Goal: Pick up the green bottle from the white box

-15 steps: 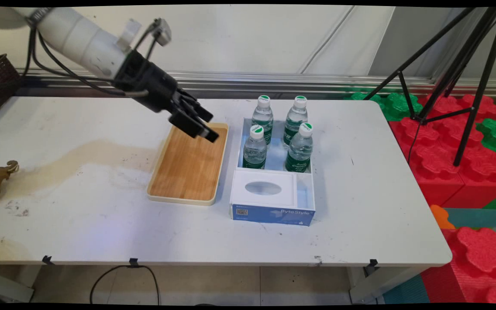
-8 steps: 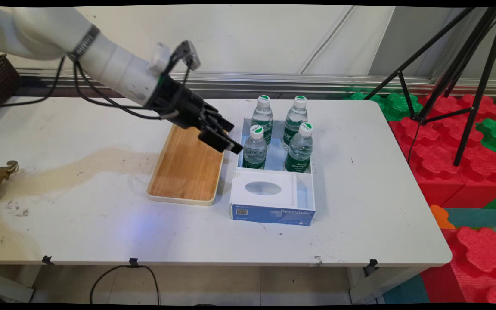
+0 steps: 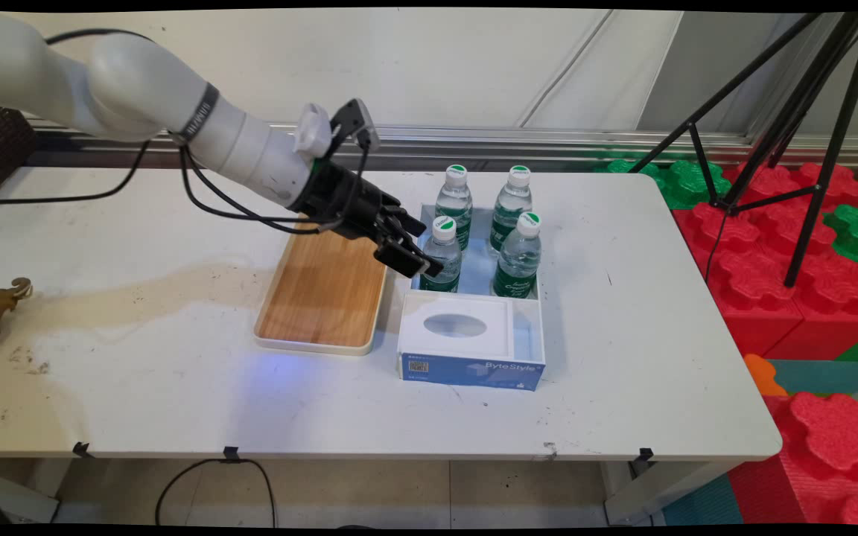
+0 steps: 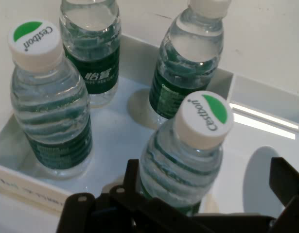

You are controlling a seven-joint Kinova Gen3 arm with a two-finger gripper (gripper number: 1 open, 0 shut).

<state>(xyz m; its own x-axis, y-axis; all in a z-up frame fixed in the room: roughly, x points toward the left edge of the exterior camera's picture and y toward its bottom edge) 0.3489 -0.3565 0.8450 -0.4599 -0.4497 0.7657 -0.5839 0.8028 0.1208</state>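
Your gripper (image 3: 424,262) stands released astride the near-left bottle (image 3: 442,257); centre it on the label before clenching, clear of neighbouring bottles.

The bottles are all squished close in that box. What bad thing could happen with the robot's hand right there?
The hand is open around the near-left bottle, which stands close to three other bottles in the white box. A finger might bump a neighbour and tip it. The bottle looks smooth and round, so it could slip. Lifting it at a slant might catch the box's wall.
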